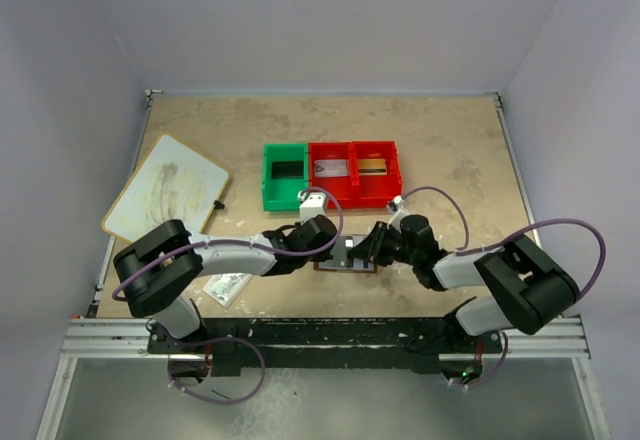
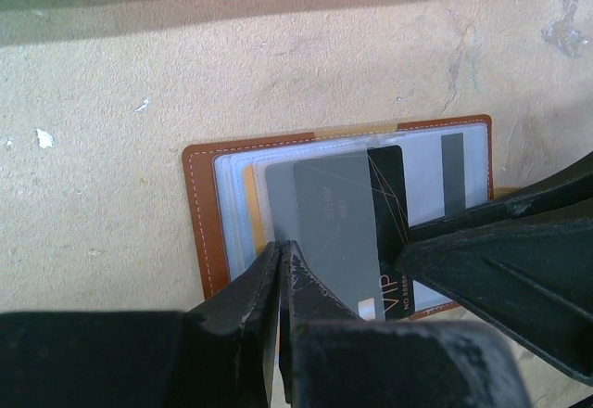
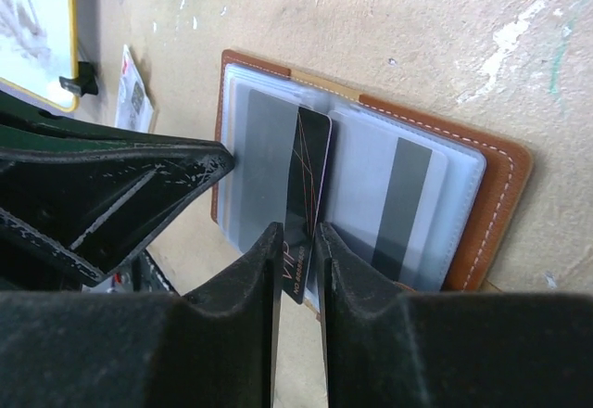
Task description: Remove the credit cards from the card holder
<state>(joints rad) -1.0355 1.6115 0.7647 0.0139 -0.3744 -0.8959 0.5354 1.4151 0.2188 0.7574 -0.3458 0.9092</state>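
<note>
Closed left gripper pins the brown leather card holder flat, seemingly so the right gripper — clamped on the black VIP card — can pull.

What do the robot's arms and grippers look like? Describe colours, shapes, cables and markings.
The left arm and right arm have pale grey links between bulky black joint housings, each trailed by a looping lilac cable. The left gripper and right gripper carry black, wedge-shaped fingers tapering to thin tips, scuffed with pale scratches. No markings are readable.
</note>
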